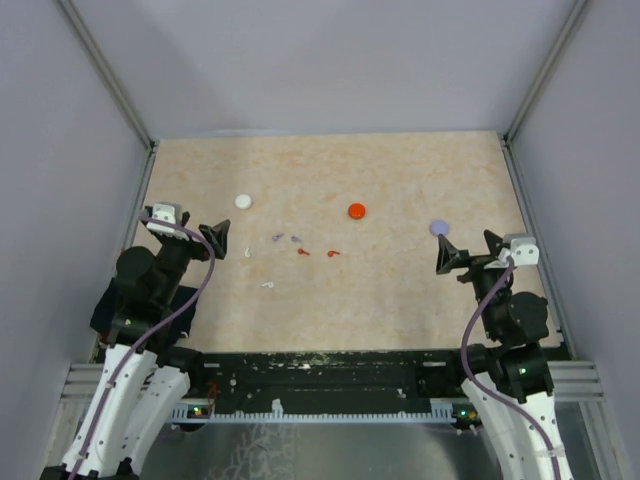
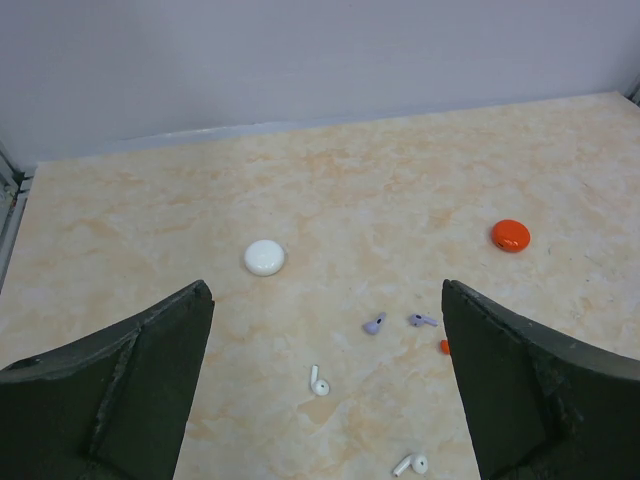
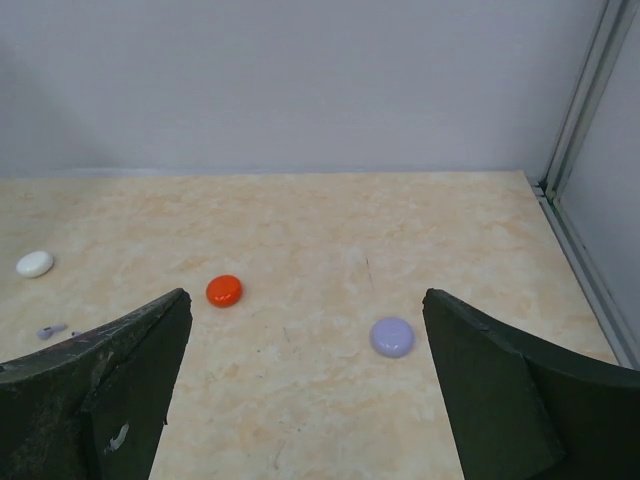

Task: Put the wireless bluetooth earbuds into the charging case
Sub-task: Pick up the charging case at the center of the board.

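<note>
Earbuds (image 1: pixel 278 237) toward the left edge look light, slippery; pinch each stem. Left gripper (image 2: pixel 326 290) and right gripper (image 3: pixel 305 295) gape empty.

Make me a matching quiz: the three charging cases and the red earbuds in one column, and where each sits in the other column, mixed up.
1. white charging case
2. red charging case
3. purple charging case
4. red earbuds

A. farthest right
B. farthest left
C. between the other two cases
D. lowest in the top view

Pairs: 1-B, 2-C, 3-A, 4-D
</note>
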You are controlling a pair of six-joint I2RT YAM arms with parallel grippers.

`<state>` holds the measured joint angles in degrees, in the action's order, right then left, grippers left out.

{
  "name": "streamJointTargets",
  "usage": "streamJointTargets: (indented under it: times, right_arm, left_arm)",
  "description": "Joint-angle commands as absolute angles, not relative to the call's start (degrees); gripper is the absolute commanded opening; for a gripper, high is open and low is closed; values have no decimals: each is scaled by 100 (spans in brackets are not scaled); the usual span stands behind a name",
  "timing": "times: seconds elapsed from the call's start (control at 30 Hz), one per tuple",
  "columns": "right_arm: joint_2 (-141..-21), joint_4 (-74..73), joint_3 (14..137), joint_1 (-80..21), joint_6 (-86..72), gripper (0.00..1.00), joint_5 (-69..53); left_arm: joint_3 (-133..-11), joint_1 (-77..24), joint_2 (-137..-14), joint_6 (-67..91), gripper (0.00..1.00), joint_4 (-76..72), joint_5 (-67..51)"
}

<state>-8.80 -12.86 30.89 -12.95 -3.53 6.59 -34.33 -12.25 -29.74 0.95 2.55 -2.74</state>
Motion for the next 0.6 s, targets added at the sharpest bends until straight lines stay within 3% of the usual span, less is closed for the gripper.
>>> streamJointTargets:
  times: [0.0, 0.43, 0.57]
  right_arm:
    - [-791, -989, 3255, -1274, -299, 98, 752]
    - [-778, -835, 3101, -1273, -342, 98, 640]
    - [-770, -846, 3075, -1280, -403, 98, 591]
  left_arm:
    - [-3397, -1266, -2964, -13, 100, 117, -329]
    - [-3537, -1266, -3659, 15, 100, 216, -368]
    - [-4061, -1257, -4294, 37, 100, 917, -289]
